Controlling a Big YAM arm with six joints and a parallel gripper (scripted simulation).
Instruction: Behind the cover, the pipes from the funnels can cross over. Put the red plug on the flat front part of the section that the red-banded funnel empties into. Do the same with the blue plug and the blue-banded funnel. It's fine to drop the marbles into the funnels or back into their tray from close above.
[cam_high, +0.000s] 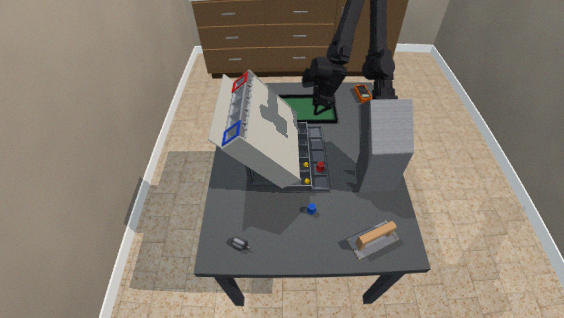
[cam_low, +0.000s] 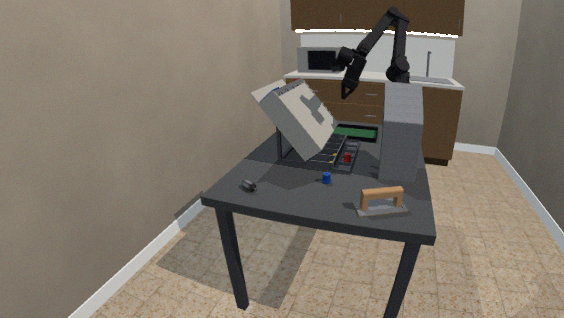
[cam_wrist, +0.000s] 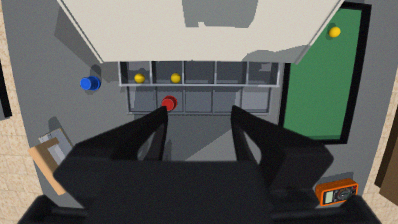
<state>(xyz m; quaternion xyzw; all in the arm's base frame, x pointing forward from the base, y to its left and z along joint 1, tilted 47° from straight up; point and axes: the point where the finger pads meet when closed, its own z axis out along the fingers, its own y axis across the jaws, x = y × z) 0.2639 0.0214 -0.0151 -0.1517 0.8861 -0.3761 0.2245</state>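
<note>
A tilted white cover (cam_high: 265, 130) carries a red-banded funnel (cam_high: 240, 81) and a blue-banded funnel (cam_high: 231, 134) at its top edge. Below it runs a row of grey sections (cam_wrist: 199, 85). Two neighbouring sections at one end each hold a yellow marble (cam_wrist: 139, 78) (cam_wrist: 175, 78). The red plug (cam_wrist: 169, 103) stands on the flat front part in front of the second marble, and it also shows in the top view (cam_high: 320, 166). The blue plug (cam_high: 311, 208) stands on the table beside the row. My gripper (cam_wrist: 199, 112) is open and empty, high above the front edge of the row; the green tray (cam_high: 307, 107) holds one yellow marble (cam_wrist: 334, 32).
A tall grey block (cam_high: 386, 142) stands right of the sections, with the arm's base behind it. An orange multimeter (cam_high: 363, 93) lies near the tray. A wooden-handled float (cam_high: 376, 239) and a small grey part (cam_high: 239, 244) lie near the table's front edge.
</note>
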